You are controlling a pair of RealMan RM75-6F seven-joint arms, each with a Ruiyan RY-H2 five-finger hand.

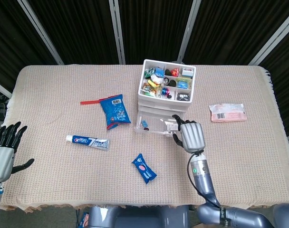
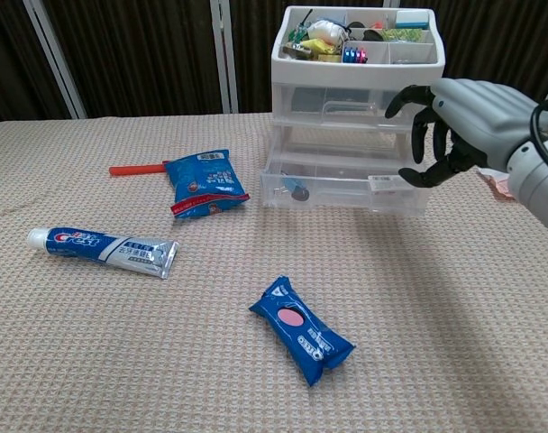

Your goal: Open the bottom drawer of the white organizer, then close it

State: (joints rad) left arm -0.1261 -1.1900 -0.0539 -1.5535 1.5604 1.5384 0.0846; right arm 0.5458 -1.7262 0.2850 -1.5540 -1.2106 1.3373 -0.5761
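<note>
The white organizer (image 1: 166,88) (image 2: 355,81) stands at the back of the table, its top tray full of small items. Its clear bottom drawer (image 1: 154,125) (image 2: 342,191) is pulled out toward me. A small white packet (image 2: 383,181) lies inside the drawer at its right end, across from a small dark item (image 2: 296,190) at its left end. My right hand (image 1: 191,135) (image 2: 447,126) hovers just above the drawer's right front corner with fingers spread, holding nothing. My left hand (image 1: 4,149) rests open at the far left table edge, seen only in the head view.
A blue snack bag (image 1: 115,110) and a red stick (image 1: 90,101) lie left of the organizer. A toothpaste tube (image 1: 87,141) and a small blue pouch (image 1: 144,168) lie nearer me. A pink packet (image 1: 227,112) sits right of the organizer.
</note>
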